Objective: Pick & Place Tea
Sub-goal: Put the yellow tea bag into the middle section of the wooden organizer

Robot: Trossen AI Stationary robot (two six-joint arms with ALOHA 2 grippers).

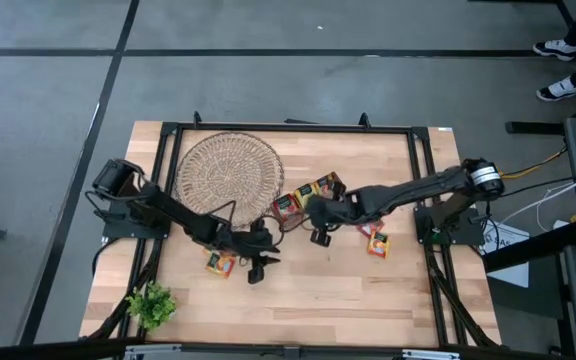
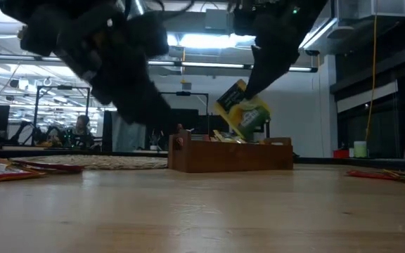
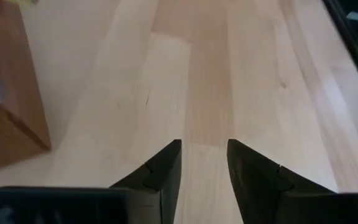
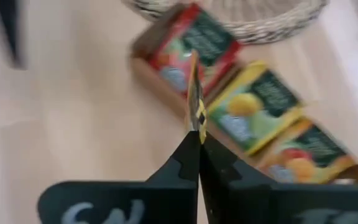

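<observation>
From above, the right claw (image 1: 320, 236) is hanging beside the narrow wooden 3-compartment tray (image 1: 308, 193), probably lining up a drop. Down low, it's dangling a yellow-green square tea sachet (image 2: 242, 111) over that tray. Left wrist: left claw (image 3: 204, 163) is gaping, empty, over bare table (image 3: 241, 68). Right wrist: fingers are pinching the sachet edge-on.

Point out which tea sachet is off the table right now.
The yellow sachet pinched in the right gripper, hanging tilted above the wooden tray. The other sachets lie in the tray or flat on the table.
</observation>
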